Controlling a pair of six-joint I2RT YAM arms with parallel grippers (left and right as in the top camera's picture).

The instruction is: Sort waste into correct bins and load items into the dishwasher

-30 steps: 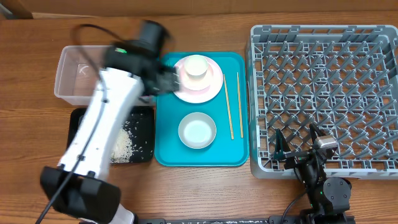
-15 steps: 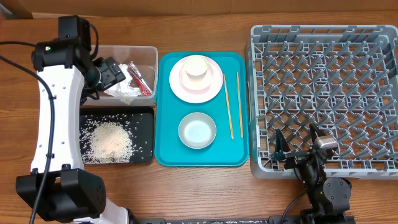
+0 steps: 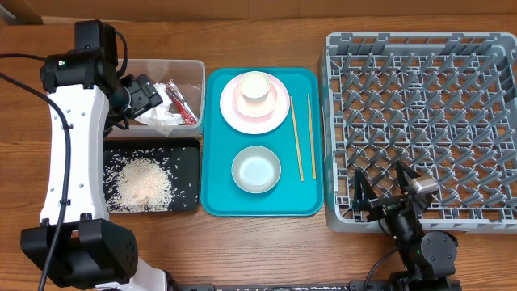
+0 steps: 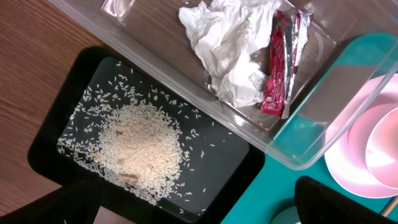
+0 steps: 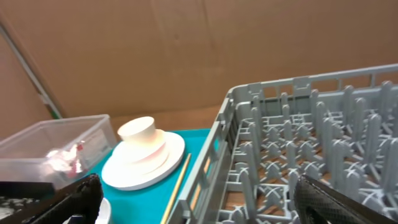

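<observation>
The clear tub (image 3: 190, 71) holds the crumpled white tissue (image 4: 227, 46) and the red foil wrapper (image 4: 280, 62). The black tray (image 3: 187, 202) in front of it holds the rice (image 4: 140, 149). My left gripper (image 3: 152, 95) hovers open and empty over the tub and tray, its fingers at the bottom corners of the left wrist view (image 4: 199, 208). On the teal tray, the pink plate (image 3: 279, 109) carries the pink bowl (image 5: 148, 151) with the white cup (image 3: 254, 86) in it. The white bowl (image 3: 256, 170) and two chopsticks (image 3: 296, 145) lie beside it. My right gripper (image 3: 381, 194) is open at the near left corner of the grey dish rack (image 3: 420, 121).
The teal serving tray (image 3: 218, 202) sits between the bins and the rack. Bare wooden table (image 3: 266, 242) lies in front of the tray and bins. The rack's front wall (image 5: 217, 155) stands close to my right gripper (image 5: 205, 208).
My left arm swung left from over the teal tray to above the clear tub, then held still. My right gripper shifted slightly at the rack's front edge.
</observation>
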